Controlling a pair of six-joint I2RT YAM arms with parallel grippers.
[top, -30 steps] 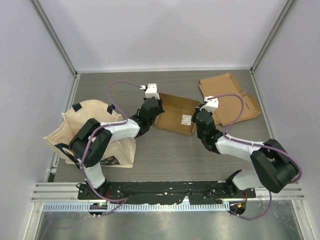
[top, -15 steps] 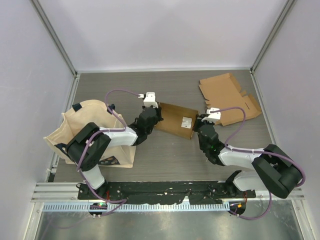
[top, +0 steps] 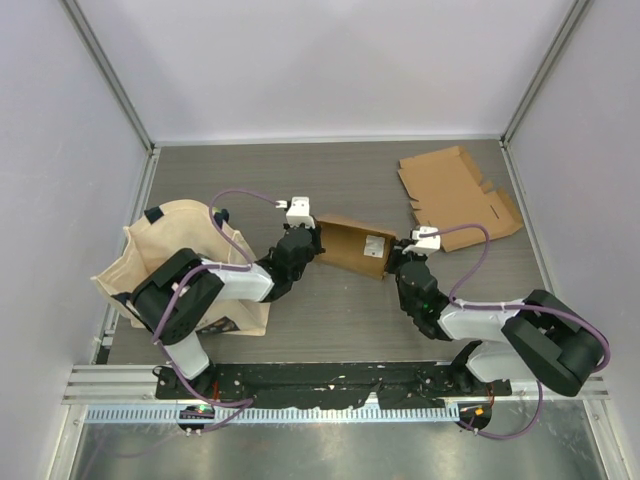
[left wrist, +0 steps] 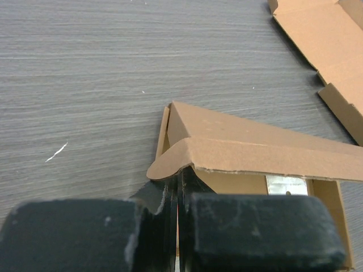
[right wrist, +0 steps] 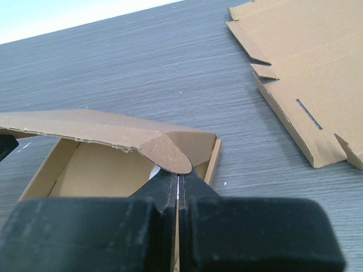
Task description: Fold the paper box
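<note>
At the far left a beige cloth tote bag (top: 180, 265) lies slumped on the grey wood-grain table (top: 330, 320), with no part in the job. Next comes the left pincer (left wrist: 178, 182), its jaws squeezed narrow on the rounded ear (left wrist: 170, 164) at the left end of the brown cardboard box (top: 352, 247).

The box sits mid-table between the two arms. Its tray is already formed: the side walls stand up and a white label (left wrist: 286, 184) shows on the floor inside. The long flap (left wrist: 272, 158) arches above the tray and is not yet down. At the box's right end the right pincer (right wrist: 178, 187) is likewise clamped thin on the matching ear.

By my reckoning the fold is past halfway (the tray is the bulk of it). What seems left is to lower the long flap, tuck both ears inside and seat it shut.

Farther right, well apart, a flat brown cardboard blank (top: 460, 195) lies untouched.
</note>
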